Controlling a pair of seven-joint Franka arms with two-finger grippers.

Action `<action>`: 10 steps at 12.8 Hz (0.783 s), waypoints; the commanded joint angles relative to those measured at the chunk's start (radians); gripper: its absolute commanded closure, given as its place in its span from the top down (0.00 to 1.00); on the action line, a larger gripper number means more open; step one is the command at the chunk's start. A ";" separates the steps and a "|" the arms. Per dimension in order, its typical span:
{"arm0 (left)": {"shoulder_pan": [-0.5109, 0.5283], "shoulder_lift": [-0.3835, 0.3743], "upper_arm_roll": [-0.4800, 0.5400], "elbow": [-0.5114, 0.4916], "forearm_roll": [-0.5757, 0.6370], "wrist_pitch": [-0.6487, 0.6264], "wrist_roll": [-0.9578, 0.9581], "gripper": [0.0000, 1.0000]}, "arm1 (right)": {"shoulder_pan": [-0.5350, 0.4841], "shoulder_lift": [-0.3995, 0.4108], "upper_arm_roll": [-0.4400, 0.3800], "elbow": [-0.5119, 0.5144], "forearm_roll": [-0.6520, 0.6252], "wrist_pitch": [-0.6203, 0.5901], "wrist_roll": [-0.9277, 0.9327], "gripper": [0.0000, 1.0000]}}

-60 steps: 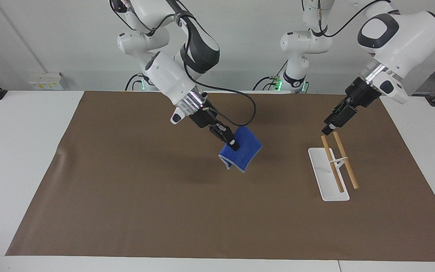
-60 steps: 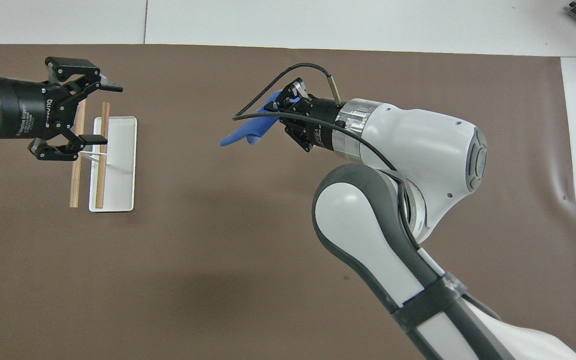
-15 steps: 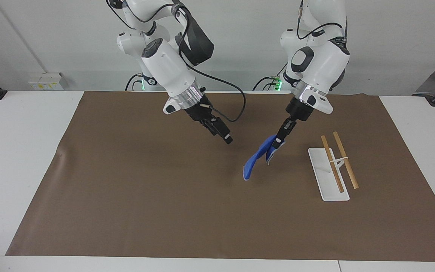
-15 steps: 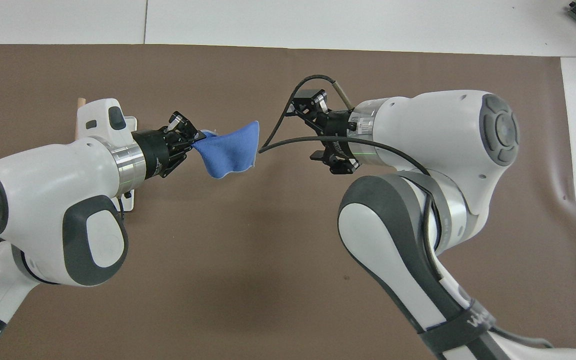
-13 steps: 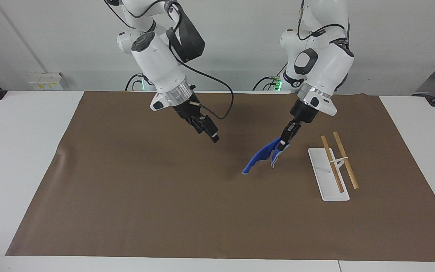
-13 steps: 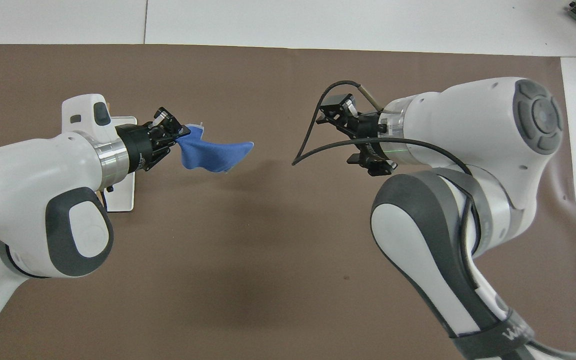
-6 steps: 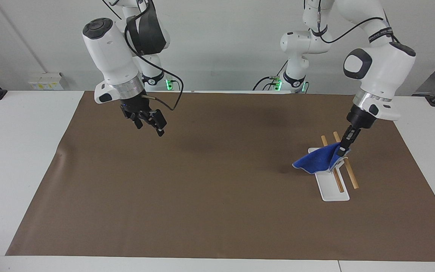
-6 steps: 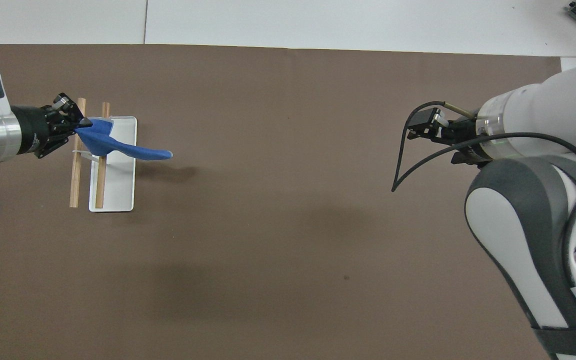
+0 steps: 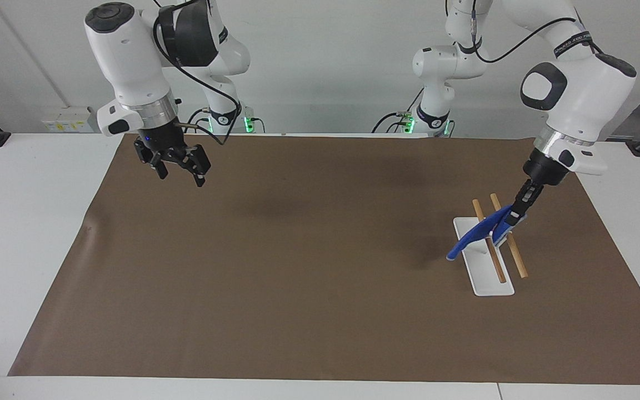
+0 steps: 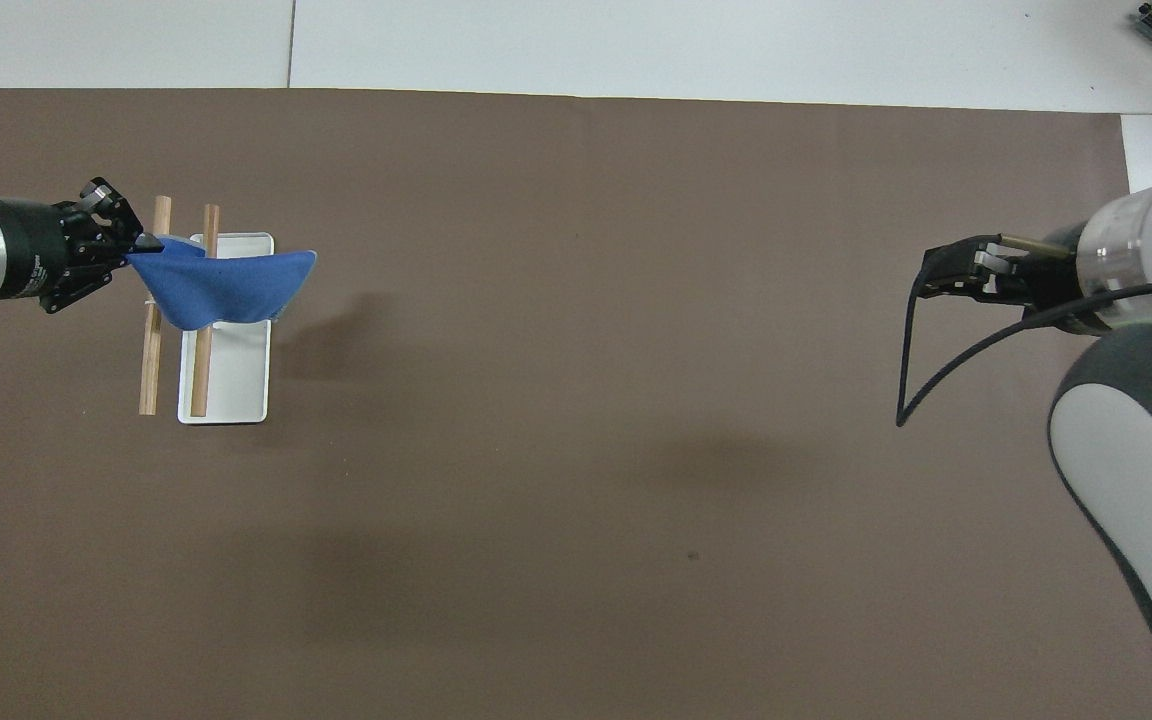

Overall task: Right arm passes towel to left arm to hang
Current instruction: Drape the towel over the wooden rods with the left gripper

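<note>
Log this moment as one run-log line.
stage: hanging | left gripper: shut on towel, over rack | towel: across the wooden bars, not released | right gripper: open, empty, moving away over the mat's other end

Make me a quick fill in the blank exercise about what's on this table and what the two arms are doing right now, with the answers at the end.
1. The blue towel is held by the ____ gripper.
2. The towel hangs over a white rack with two ____ rods.
3. The right gripper holds nothing and is ____.
4. A ____ mat covers the table.

Missing words: left; wooden; open; brown
</note>
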 commanded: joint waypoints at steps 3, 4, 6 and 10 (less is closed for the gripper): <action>0.083 -0.001 0.004 0.024 0.131 -0.060 -0.006 0.00 | -0.028 -0.015 0.012 0.060 -0.053 -0.108 -0.052 1.00; 0.092 -0.001 0.005 0.024 0.132 -0.059 -0.006 0.00 | -0.029 -0.006 0.012 0.091 -0.057 -0.145 -0.050 1.00; 0.100 -0.001 0.005 0.024 0.160 -0.043 -0.006 0.00 | -0.029 0.005 0.012 0.111 -0.059 -0.163 -0.052 1.00; 0.095 0.014 0.004 0.006 0.165 0.045 -0.004 0.00 | -0.028 0.003 0.014 0.109 -0.058 -0.162 -0.052 1.00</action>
